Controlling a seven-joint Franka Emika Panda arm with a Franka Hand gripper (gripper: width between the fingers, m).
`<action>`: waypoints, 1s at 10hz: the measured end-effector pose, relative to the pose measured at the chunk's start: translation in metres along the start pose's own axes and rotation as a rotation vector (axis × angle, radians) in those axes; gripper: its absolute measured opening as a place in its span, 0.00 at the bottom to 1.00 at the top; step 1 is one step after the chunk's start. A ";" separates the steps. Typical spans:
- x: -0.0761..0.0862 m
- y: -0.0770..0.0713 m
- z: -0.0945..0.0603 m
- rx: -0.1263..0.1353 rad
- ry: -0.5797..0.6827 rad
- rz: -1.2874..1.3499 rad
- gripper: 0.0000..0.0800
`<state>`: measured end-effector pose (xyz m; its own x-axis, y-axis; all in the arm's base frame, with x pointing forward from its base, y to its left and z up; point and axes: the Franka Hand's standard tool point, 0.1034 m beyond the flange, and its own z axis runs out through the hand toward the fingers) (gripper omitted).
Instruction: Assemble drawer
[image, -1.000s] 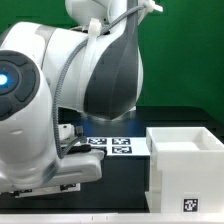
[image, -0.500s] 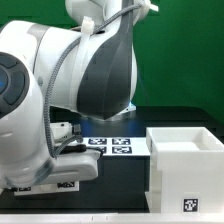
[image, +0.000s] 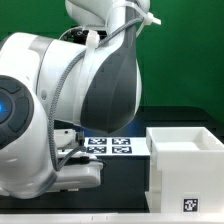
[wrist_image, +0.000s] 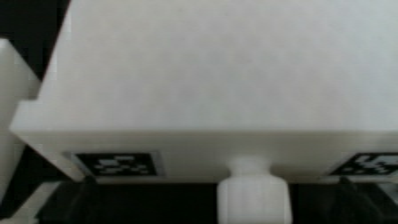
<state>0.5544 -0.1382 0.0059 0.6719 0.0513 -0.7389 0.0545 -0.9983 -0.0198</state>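
The wrist view is filled by a small white drawer box (wrist_image: 214, 70) seen from very close. Its front face carries a black-and-white tag (wrist_image: 116, 163) at each side and a white knob (wrist_image: 249, 192) in the middle. My gripper (wrist_image: 217, 205) is open: its dark fingers (wrist_image: 32, 200) stand wide apart on either side of the knob and do not touch it. In the exterior view the large white cube-shaped housing (image: 185, 160) stands at the right with a tag (image: 189, 198) on its front. The arm's body hides the gripper there.
The marker board (image: 112, 146) lies flat on the black table behind the arm, just left of the housing. The arm's bulky white and grey links (image: 60, 110) fill the left and middle of the exterior view. A green wall stands behind.
The arm's links have shifted and turned in the exterior view, and its near joint now sits lower left. The housing and the marker board have not moved.
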 end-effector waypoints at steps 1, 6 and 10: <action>-0.001 -0.001 0.000 0.001 -0.004 0.000 0.81; -0.010 -0.004 0.000 0.014 -0.047 0.025 0.68; -0.010 -0.003 0.000 0.014 -0.047 0.025 0.20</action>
<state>0.5472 -0.1354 0.0136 0.6372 0.0250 -0.7703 0.0270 -0.9996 -0.0100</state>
